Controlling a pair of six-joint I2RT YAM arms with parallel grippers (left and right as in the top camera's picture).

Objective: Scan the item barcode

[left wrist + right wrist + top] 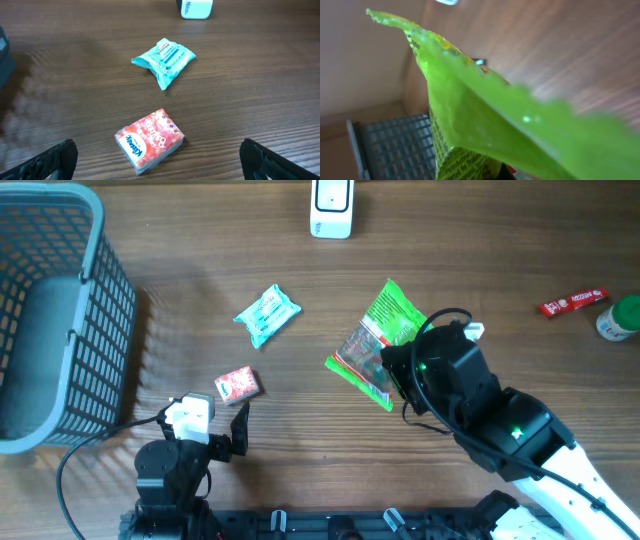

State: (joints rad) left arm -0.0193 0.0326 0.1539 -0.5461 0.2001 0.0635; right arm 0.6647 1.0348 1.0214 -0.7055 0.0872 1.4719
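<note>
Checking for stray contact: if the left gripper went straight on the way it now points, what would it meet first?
Most likely the red tissue pack, lying straight ahead of the open left gripper; the teal packet lies beyond. Height is unclear, so it might pass above.

The basket (95,270) takes up the far left corner of the worktop (500,240). The scanner (331,208) stands at the middle of the far edge. The wipes packet (267,314) lies left of the middle, with the tissue pack (238,384) behind it toward the near edge. The pouch (385,330) is right of the middle, its near end in the right hand (393,372). 2 things sit close together at the right edge: a wrapped bar (573,301) and a bottle (620,318).
</note>
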